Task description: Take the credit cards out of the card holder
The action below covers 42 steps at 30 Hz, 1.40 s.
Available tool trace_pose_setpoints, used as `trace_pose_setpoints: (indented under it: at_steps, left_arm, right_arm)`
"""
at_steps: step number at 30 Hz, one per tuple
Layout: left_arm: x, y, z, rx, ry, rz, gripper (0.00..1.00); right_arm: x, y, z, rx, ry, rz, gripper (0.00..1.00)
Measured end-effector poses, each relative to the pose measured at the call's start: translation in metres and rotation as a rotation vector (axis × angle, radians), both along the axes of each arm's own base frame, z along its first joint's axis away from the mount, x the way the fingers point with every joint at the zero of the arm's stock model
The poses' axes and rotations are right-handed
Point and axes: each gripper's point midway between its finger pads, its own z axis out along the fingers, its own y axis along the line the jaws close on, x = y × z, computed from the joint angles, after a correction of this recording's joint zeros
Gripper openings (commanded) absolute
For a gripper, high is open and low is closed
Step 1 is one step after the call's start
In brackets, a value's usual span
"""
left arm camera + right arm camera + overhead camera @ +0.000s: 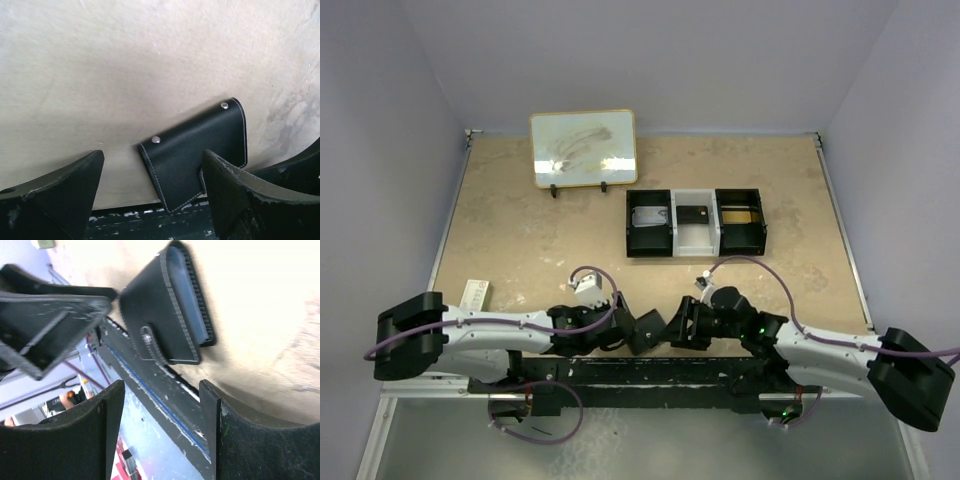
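The card holder [192,150], black with white stitching and two silver snaps, lies at the table's near edge, one corner over the black rail. My left gripper [152,160] stands open around it, its right finger overlapping the holder's right side. In the right wrist view the card holder [155,315] shows a blue-grey inner panel, and my right gripper [160,390] is open just short of it with nothing between its fingers. From above, the card holder [648,329] sits between the left gripper [625,330] and right gripper [678,326]. I see no credit cards sticking out of the holder.
A black-and-white three-compartment tray [695,245] stands mid-table with a flat card-like item in each compartment. A framed whiteboard [583,148] leans at the back. A small white object [473,294] lies at the left edge. The black mounting rail [650,372] runs along the near edge.
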Motion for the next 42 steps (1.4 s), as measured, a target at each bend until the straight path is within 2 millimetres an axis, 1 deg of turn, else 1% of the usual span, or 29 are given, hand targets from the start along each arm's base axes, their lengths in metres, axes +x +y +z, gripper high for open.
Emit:
trace_pose_setpoints:
  at_steps: [2,4,6,8,10,13,15,18,20,21,22,26,28,30,32,34,35,36,39,42]
  left_arm:
    - [0.004,0.01,0.003,0.028,-0.029,0.014,0.79]
    - [0.009,0.016,0.01,0.037,-0.064,0.018,0.8]
    - [0.013,0.018,0.019,0.032,-0.102,0.019,0.82]
    - [0.018,0.02,0.025,0.032,-0.134,0.021,0.83]
    - [0.022,0.022,0.028,0.036,-0.154,0.026,0.83]
    - [0.028,0.024,0.033,0.017,-0.163,0.047,0.83]
    - [0.033,0.027,0.034,-0.011,-0.165,0.062,0.82]
    - [0.035,0.033,0.025,-0.033,-0.151,0.074,0.8]
    - [0.031,0.034,0.018,-0.032,-0.131,0.064,0.78]
    - [0.029,0.034,0.014,-0.031,-0.119,0.054,0.76]
    - [0.028,0.033,0.012,-0.03,-0.11,0.048,0.76]
    - [0.023,0.023,0.006,-0.033,-0.087,0.003,0.74]
    - [0.021,0.018,0.003,-0.032,-0.079,-0.023,0.71]
    - [0.02,0.012,0.0,-0.032,-0.075,-0.05,0.67]
    - [0.019,0.006,-0.001,-0.034,-0.068,-0.07,0.58]
    - [0.019,0.002,-0.003,-0.028,-0.061,-0.082,0.55]
    - [0.019,-0.001,-0.004,-0.028,-0.058,-0.084,0.51]
    - [0.02,-0.003,-0.005,-0.028,-0.055,-0.084,0.48]
    - [0.021,-0.007,-0.007,-0.032,-0.048,-0.08,0.46]
    - [0.022,-0.011,-0.008,-0.045,-0.047,-0.07,0.42]
  right_arm:
    - [0.001,-0.004,-0.008,-0.016,0.021,-0.03,0.6]
    - [0.001,-0.006,-0.017,-0.035,0.055,-0.057,0.58]
    - [0.007,-0.002,-0.019,-0.031,0.068,-0.086,0.55]
    - [0.017,0.005,-0.02,-0.042,0.071,-0.11,0.51]
    - [0.032,0.012,-0.02,-0.051,0.067,-0.135,0.46]
    - [0.067,0.02,-0.023,-0.057,0.071,-0.178,0.44]
    - [0.09,0.028,-0.023,-0.044,0.064,-0.17,0.45]
    - [0.122,0.044,-0.018,-0.06,-0.009,-0.119,0.49]
    - [0.134,0.051,-0.01,-0.084,-0.066,-0.091,0.52]
    - [0.139,0.051,-0.002,-0.102,-0.102,-0.084,0.53]
    - [0.14,0.049,0.004,-0.113,-0.124,-0.085,0.53]
    - [0.137,0.022,0.023,-0.209,-0.202,-0.126,0.52]
    - [0.134,0.014,0.032,-0.235,-0.237,-0.132,0.51]
    - [0.125,0.012,0.039,-0.263,-0.28,-0.115,0.5]
    - [0.107,0.018,0.043,-0.275,-0.316,-0.054,0.47]
    - [0.092,0.021,0.042,-0.282,-0.334,0.005,0.46]
    - [0.088,0.021,0.04,-0.288,-0.333,0.021,0.46]
    - [0.085,0.019,0.036,-0.299,-0.327,0.03,0.45]
    - [0.077,0.011,0.025,-0.335,-0.285,0.035,0.46]
    - [0.07,0.011,0.021,-0.323,-0.235,0.018,0.48]
